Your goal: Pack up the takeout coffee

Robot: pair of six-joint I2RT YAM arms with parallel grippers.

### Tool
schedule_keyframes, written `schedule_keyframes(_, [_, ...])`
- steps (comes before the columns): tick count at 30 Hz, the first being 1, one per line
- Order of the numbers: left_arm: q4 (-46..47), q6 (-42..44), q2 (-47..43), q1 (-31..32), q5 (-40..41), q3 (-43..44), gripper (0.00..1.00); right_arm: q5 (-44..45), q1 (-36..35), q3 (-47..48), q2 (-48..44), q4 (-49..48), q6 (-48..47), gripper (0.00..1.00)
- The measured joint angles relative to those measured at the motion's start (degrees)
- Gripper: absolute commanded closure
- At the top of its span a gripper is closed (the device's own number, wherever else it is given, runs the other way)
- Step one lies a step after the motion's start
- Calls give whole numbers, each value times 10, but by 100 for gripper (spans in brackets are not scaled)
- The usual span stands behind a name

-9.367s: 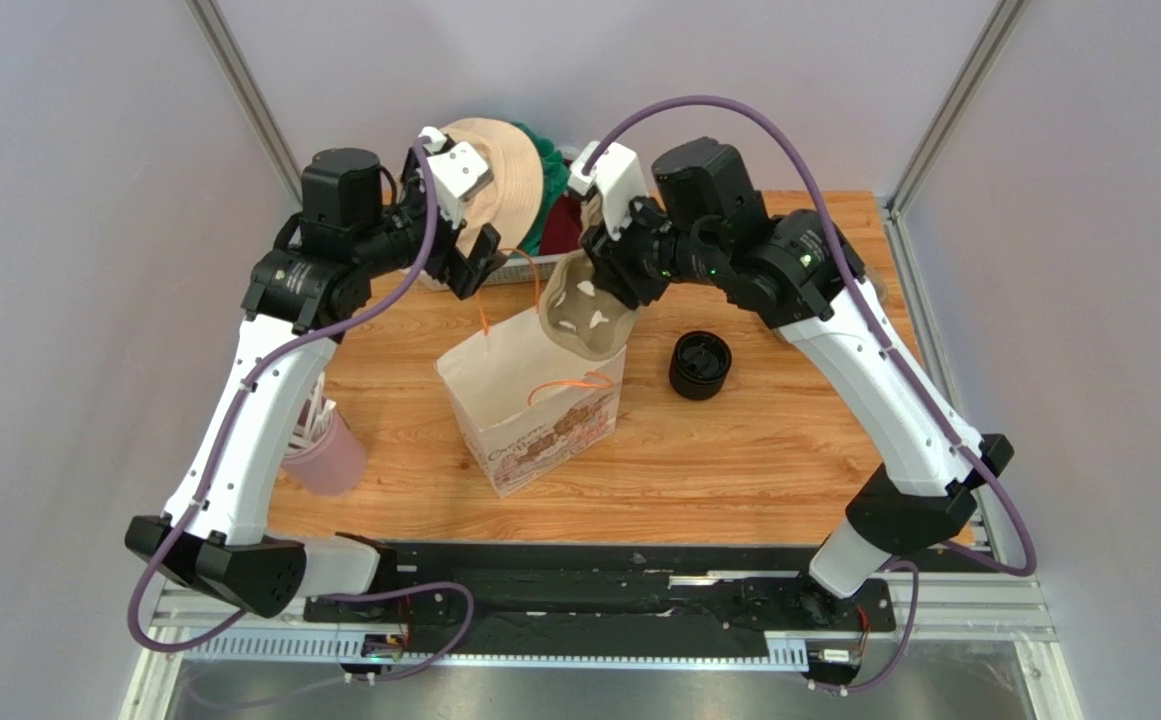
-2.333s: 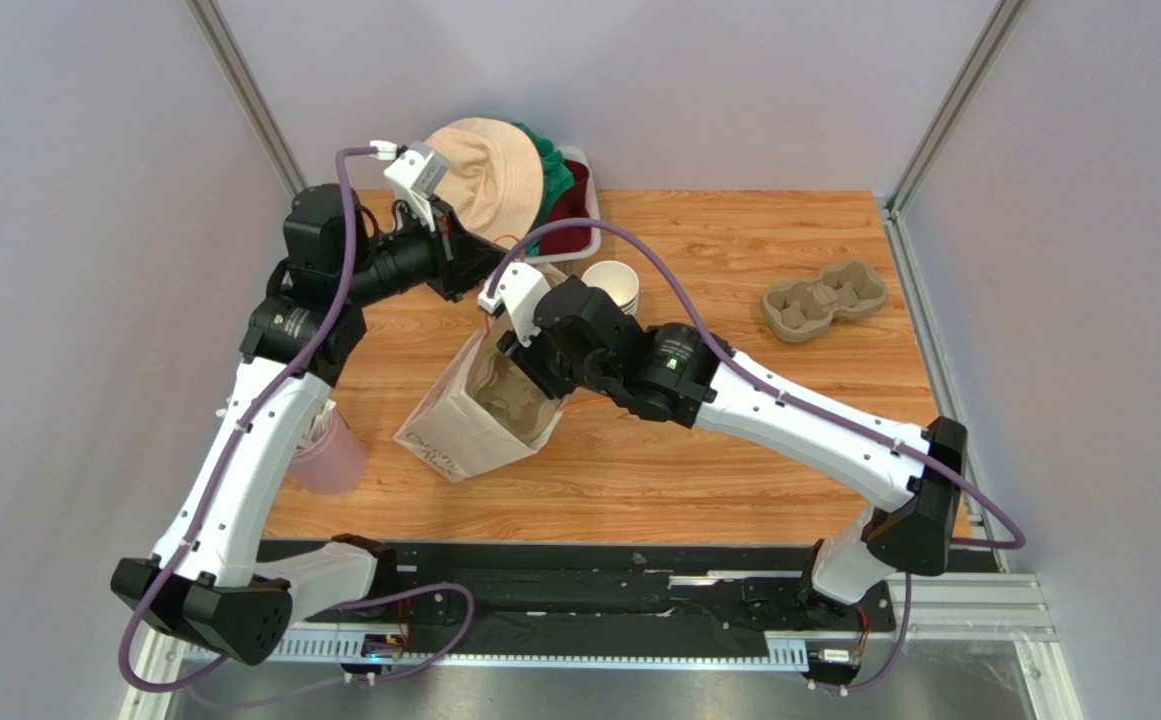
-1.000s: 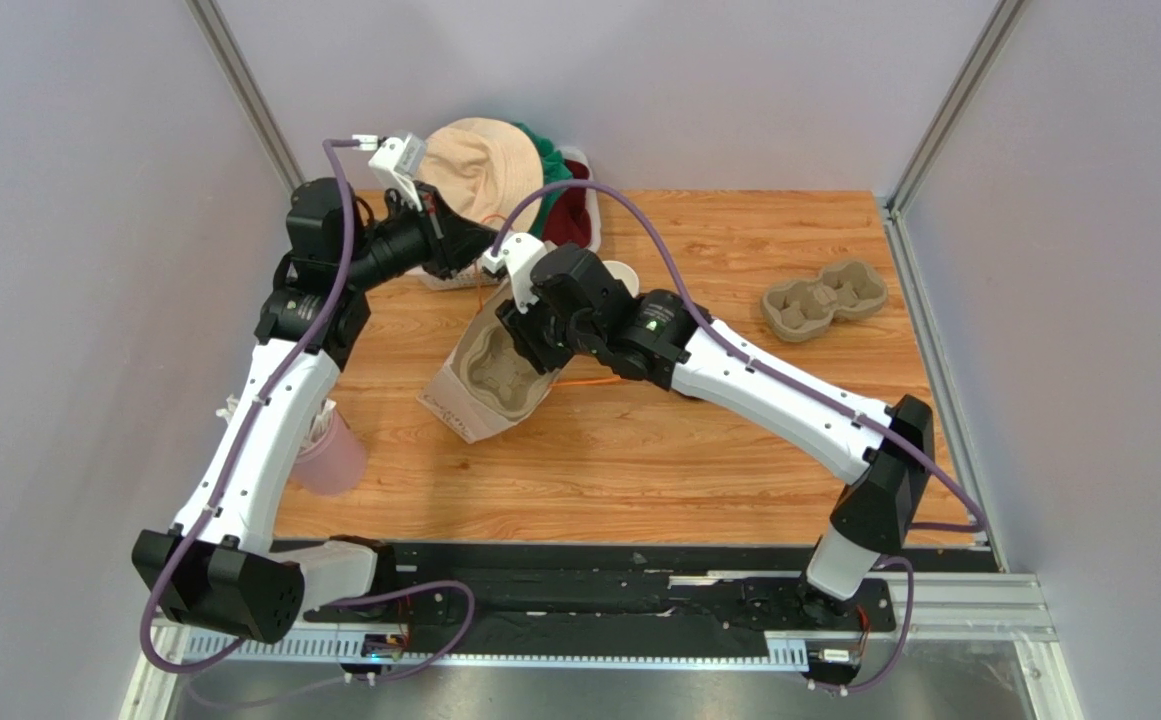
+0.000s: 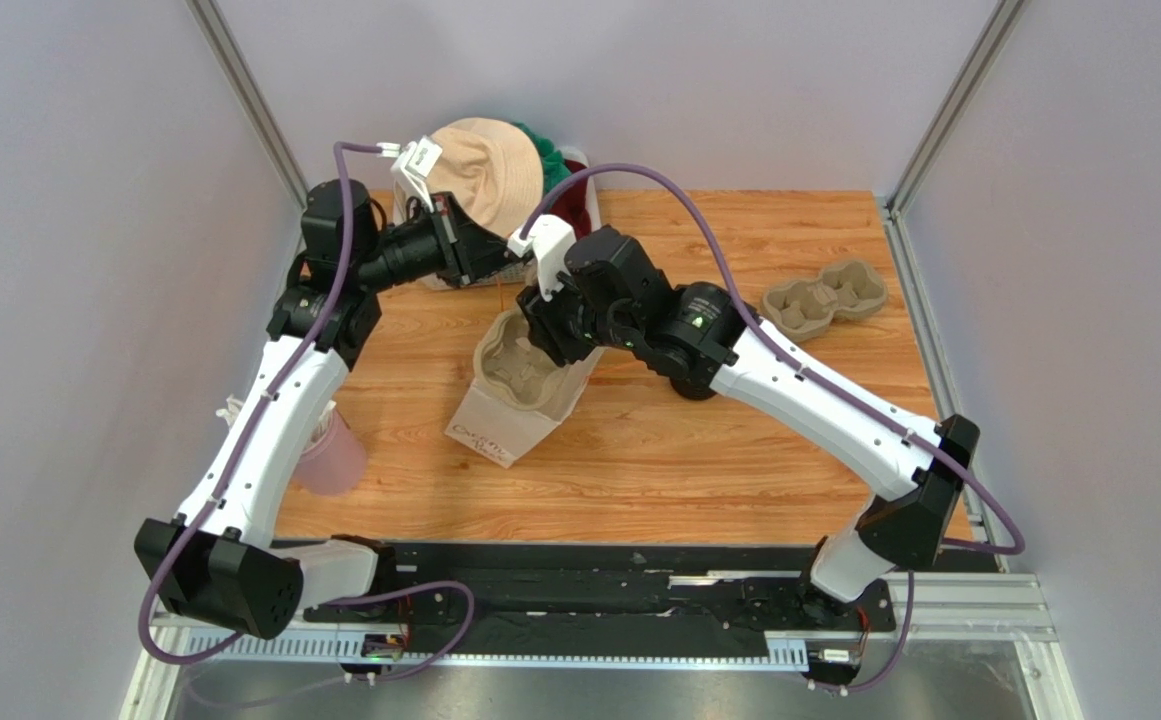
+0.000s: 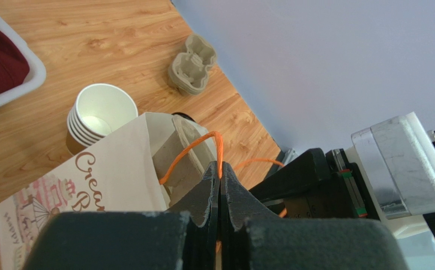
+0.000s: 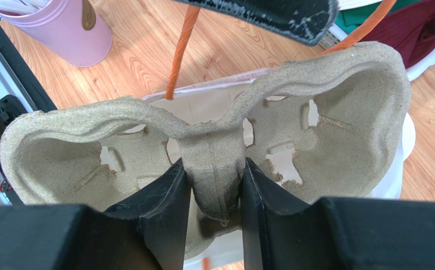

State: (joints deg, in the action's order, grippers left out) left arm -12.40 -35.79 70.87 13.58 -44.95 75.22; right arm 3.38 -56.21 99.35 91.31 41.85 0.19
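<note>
A printed paper bag stands mid-table with its mouth open. My left gripper is shut on one orange bag handle and holds it up. My right gripper is shut on the middle ridge of a pulp cup carrier, which sits in the bag's mouth. The takeout coffee shows only as nested kraft-sided paper cups, white inside and lidless, standing just behind the bag. In the top view my right arm hides them.
A second pulp carrier lies at the back right. A pink cup of straws stands at the left edge. A white tray with clothes and a tan hat sits at the back.
The bag has shifted right and stands more upright. Both grippers moved with it; the left has shut on the handle, and the right kept its hold on the carrier.
</note>
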Motion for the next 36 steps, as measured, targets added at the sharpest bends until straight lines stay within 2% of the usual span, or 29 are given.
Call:
schedule_keyframes(14, [10, 6, 2, -78, 17, -40, 98, -36, 2, 33, 42, 22, -21, 72])
schedule_keyframes(18, [11, 15, 2, -90, 18, -44, 89, -76, 9, 79, 70, 33, -31, 71])
schedule_keyframes(23, [12, 27, -3, -116, 24, -58, 85, -113, 22, 158, 121, 50, -35, 71])
schedule_keyframes(31, [12, 47, -7, -149, 35, -63, 74, -138, 37, 241, 181, 80, -40, 71])
schedule_keyframes(33, [12, 51, -8, -153, 36, -66, 67, -141, 42, 257, 194, 89, -42, 71])
schedule_keyframes(36, [13, 56, -8, -156, 36, -70, 65, -143, 45, 282, 214, 99, -46, 71])
